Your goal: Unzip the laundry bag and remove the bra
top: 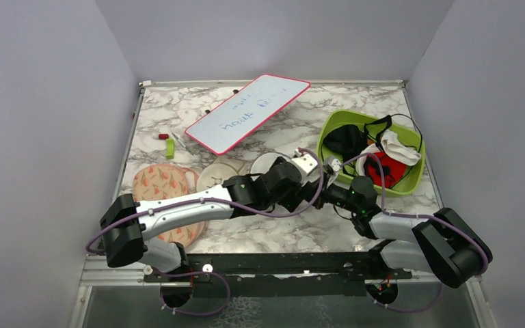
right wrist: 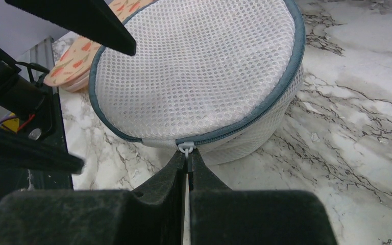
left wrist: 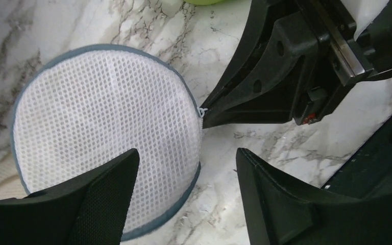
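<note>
Two black, wedge-shaped right fingers (right wrist: 187,159) are clenched tip to tip on the small pale zip pull (right wrist: 185,148) of the laundry bag (right wrist: 199,71). The bag is a squat round drum of white honeycomb mesh, edged by a blue-grey zip line. It sits flat on the desk (right wrist: 357,132) near the middle, between the two arms, with its domed face up and its low side wall showing. The left fingers (left wrist: 187,153) are spread wide and released above the bag, one over the mesh face and the other over bare desk. Whether they touch the mesh cannot be told, and what lies inside the bag cannot be made out. Behind the bag a flat round pouch (right wrist: 74,64) with a peach flower print peeks out. The desk is smooth white marble with grey veins. At its far right stands a lime-green plastic tub (top: 328,137) heaped with black, white and red cloth. A red-rimmed whiteboard (top: 247,113) lies slanted at the back. Plain grey walls (top: 41,102) close in three sides.
</note>
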{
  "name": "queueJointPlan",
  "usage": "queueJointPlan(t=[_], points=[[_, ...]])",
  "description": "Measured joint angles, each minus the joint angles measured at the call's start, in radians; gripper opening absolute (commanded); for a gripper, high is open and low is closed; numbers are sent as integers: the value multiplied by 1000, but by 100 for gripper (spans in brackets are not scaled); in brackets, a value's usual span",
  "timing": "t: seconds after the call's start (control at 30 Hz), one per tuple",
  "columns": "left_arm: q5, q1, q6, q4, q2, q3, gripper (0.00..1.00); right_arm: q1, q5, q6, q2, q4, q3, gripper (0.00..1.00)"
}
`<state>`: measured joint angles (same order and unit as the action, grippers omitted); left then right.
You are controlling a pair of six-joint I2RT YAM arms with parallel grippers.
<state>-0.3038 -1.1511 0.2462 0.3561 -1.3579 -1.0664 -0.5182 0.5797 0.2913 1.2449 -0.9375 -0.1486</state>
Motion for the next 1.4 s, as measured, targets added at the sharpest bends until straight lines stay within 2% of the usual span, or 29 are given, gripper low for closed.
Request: queueJointPlan(t=[0.13,0.3,0.6,0.77,0.87,1.07,1.4], points=[[-65,-37,-57,0,-100,-58,47,0,0,0,0,6,0,1],[-121,-43,-89,5,-144,-64,45,0,-1,0,-13,14,0,1],[-171,-49,-93,-14,-175,-46,37,0,-3,0,-23,26,0,1],[-183,-59,-108,-26,-214,-46,18,0,-2,0,-22,31,0,1],[-189,-68,-124,-31,-222,-46,12,0,-3,0,-22,42,0,1],[-195,-76,-152,-41,-198,-19,6,-3,-22,-1,-23,70,-7,1],[-77,-80,-226,-37,-3,79,0,-6,-128,3,-96,101,-7,1]])
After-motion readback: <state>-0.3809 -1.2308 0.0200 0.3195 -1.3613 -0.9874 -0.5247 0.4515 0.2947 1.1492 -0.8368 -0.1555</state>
